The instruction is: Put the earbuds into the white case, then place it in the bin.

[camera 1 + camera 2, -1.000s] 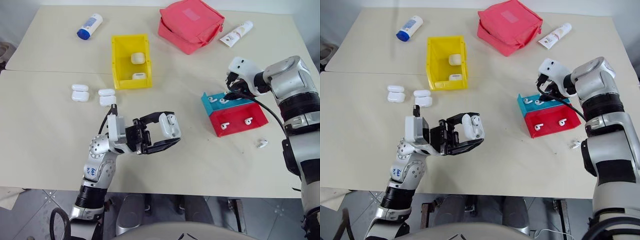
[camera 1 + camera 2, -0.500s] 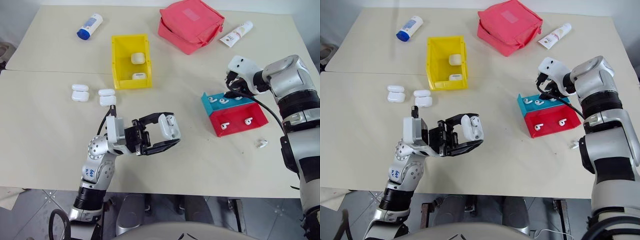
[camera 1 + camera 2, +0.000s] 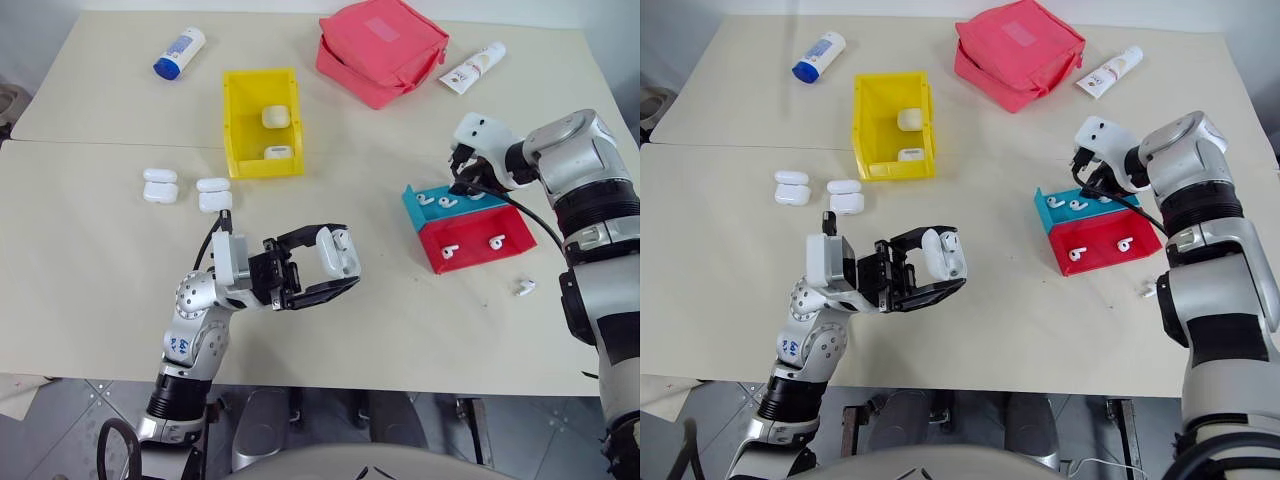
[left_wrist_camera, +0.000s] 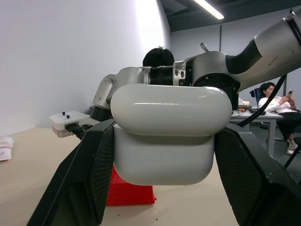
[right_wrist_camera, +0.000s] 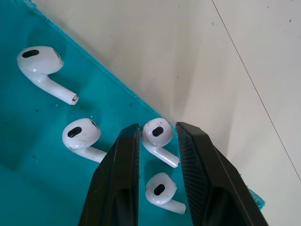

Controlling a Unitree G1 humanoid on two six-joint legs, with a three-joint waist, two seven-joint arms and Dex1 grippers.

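My left gripper [image 3: 343,258] hovers above the table's near middle, shut on a white case [image 4: 165,113] whose lid is open. My right gripper [image 5: 157,129] reaches down into the teal tray [image 3: 415,196]. Its two fingers press on either side of one earbud [image 5: 159,133], which lies on the tray floor. Three more earbuds lie in that tray, one close by the fingers [image 5: 161,189]. The yellow bin [image 3: 232,125] stands at the back, left of centre, with two white cases [image 3: 276,116] inside.
A red tray [image 3: 505,224] with two earbuds adjoins the teal one, and a loose earbud [image 3: 523,287] lies beside it. Two open white cases [image 3: 160,186] sit left of the bin. A pink pouch [image 3: 380,48], a white tube [image 3: 472,66] and a blue-capped bottle [image 3: 180,52] line the far side.
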